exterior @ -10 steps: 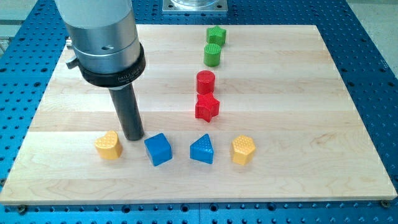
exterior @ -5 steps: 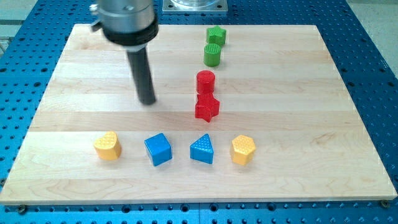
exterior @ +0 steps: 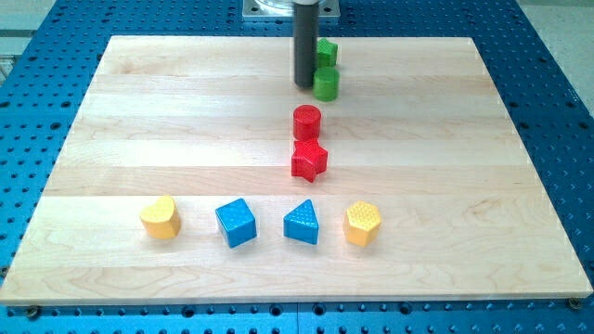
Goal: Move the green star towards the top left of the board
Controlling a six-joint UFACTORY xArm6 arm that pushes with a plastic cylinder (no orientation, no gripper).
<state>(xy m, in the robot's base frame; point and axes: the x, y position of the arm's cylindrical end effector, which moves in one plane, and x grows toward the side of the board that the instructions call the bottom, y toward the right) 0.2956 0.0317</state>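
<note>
Over the last second my rod has swept from beside the yellow heart (exterior: 160, 217) and blue cube (exterior: 236, 223) at the view's bottom across the board (exterior: 139, 111) to its top edge, so the approach to the target appears nearly complete. My tip (exterior: 304, 86) carries no jaws and grasps nothing; it rests just left of the green cylinder (exterior: 325, 83). The green star (exterior: 326, 51) lies just beyond and right of my tip, partly hidden by the rod, so I judge I am on the wrong side for a leftward push.

Blue perforated table (exterior: 557, 121) under wooden board (exterior: 167, 139)
</note>
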